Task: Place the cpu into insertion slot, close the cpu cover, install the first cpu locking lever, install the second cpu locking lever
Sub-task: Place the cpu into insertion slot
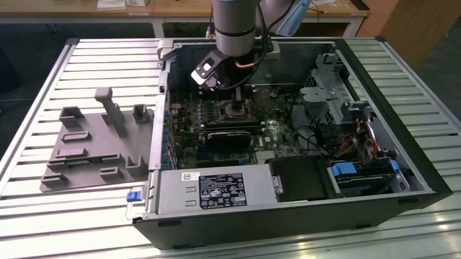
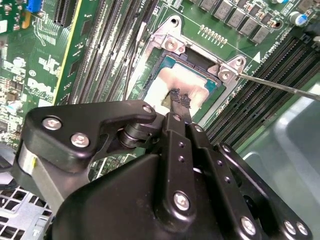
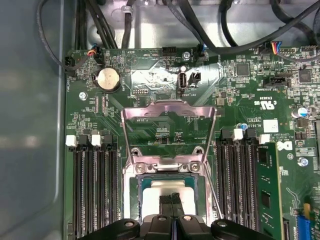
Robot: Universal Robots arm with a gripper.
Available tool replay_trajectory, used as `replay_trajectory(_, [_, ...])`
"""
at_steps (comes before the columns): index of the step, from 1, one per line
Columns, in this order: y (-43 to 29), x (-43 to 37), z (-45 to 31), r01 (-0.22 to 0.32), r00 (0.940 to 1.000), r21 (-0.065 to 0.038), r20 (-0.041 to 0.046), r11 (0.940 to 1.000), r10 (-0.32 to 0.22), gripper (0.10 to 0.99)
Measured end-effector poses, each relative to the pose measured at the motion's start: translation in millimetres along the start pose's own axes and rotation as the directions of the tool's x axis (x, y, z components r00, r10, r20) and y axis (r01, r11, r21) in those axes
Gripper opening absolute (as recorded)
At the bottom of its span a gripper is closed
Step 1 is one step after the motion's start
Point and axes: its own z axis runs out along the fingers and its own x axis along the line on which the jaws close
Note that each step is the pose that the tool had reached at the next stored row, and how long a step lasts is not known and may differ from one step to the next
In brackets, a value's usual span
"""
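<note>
The cpu (image 3: pixel 154 194) lies flat in the insertion slot (image 3: pixel 135 172) of the green motherboard, its silver top (image 2: pixel 161 84) showing in both wrist views. My gripper (image 2: pixel 179 99) is shut, and its two black fingertips (image 3: pixel 171 199) rest together on or just above the chip's middle. The cpu cover (image 3: pixel 167 107) stands open, tilted up from its hinge behind the slot. One thin wire locking lever (image 2: pixel 280 85) sticks out free beside the slot, and another lever (image 3: pixel 212 192) runs along its side. In the exterior view my gripper (image 1: pixel 236 101) reaches down into the open computer case.
Long black memory slots (image 3: pixel 95 190) flank the socket on both sides. A black card (image 1: pixel 232 139) lies across the board nearer the camera, and nearer still a power supply (image 1: pixel 212 191). Cables and drive bays (image 1: pixel 346 124) fill the case's exterior-view right. A grey fixture (image 1: pixel 94 145) sits on the table.
</note>
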Motion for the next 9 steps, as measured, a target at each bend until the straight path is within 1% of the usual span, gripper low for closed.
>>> replay_trajectory(5, [0.9, 0.0, -9.6, 0.000, 1.0000, -0.001, 0.0004, 1.0000, 0.000, 0.102])
replay_trajectory(9, [1.7, 0.0, -19.5, 0.000, 1.0000, -0.002, 0.0003, 1.0000, 0.000, 0.102])
